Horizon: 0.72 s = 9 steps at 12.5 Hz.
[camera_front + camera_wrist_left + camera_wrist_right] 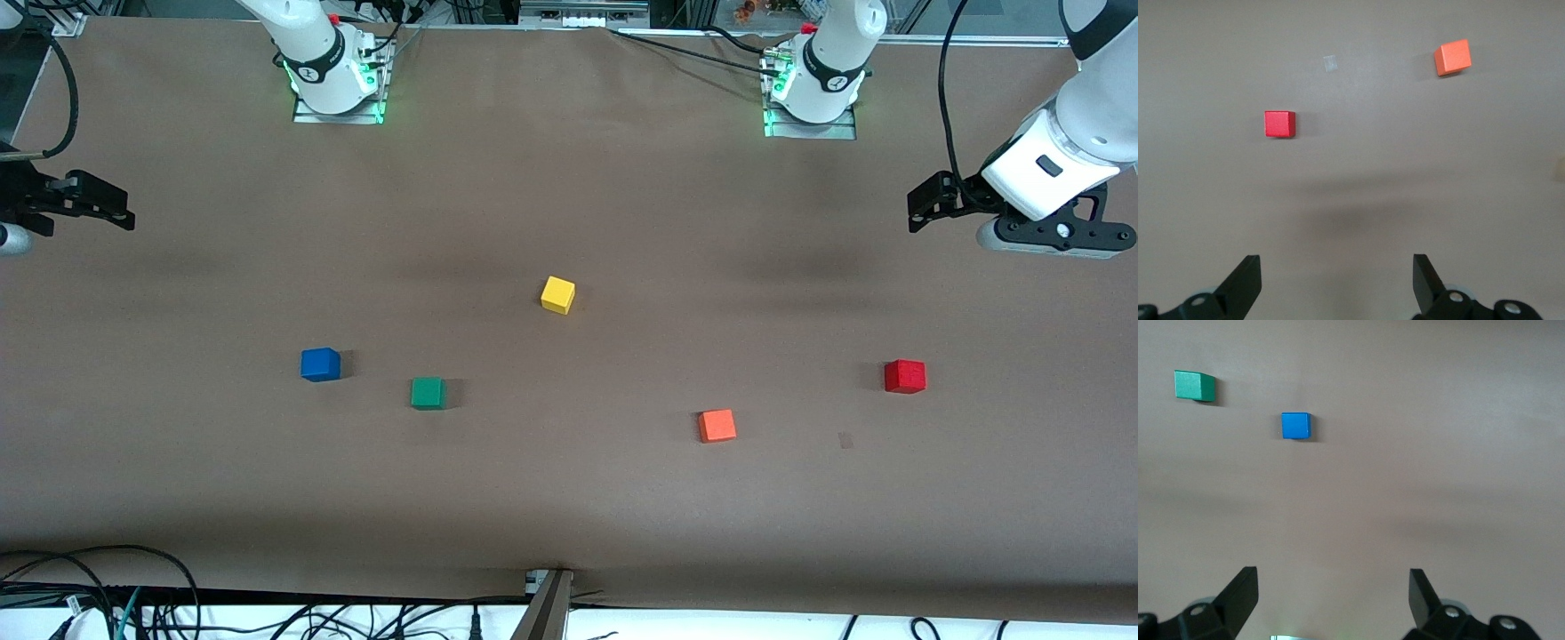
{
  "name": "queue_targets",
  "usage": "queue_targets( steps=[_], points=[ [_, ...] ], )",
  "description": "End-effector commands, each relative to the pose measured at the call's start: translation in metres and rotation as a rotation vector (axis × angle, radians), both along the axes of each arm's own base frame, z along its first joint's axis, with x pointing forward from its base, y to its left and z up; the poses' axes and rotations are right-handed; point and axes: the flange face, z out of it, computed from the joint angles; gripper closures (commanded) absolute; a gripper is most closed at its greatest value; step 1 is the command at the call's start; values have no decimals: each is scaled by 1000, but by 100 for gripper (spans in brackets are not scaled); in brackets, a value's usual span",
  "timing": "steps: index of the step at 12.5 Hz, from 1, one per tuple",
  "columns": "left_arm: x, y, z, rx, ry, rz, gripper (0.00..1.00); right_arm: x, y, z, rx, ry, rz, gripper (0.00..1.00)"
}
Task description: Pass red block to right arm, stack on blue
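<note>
Over my table's right-arm edge my right pincer [120, 218] hangs spread and empty, the blue block [320, 364] sits inward from it, the red block [904, 376] sits toward the left-arm edge, where my left pincer [920, 213] hangs spread.

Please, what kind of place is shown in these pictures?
Probably a robotics lab bench: a brown-covered table, bare cables along its edge, and small cubes laid out for practice, such as the red block and the blue. Left gripper and right gripper wait open.

Even overhead light, soft shadows, sharp focus.
</note>
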Motion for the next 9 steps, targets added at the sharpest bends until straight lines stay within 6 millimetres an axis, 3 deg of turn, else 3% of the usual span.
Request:
queue_targets(
  steps=[1, 9],
  points=[
    [4, 6, 7, -2, 2, -10, 0, 3, -1, 4, 11, -6, -11, 0],
    [9, 14, -3, -1, 22, 2, 0, 3, -1, 4, 11, -6, -11, 0]
  ],
)
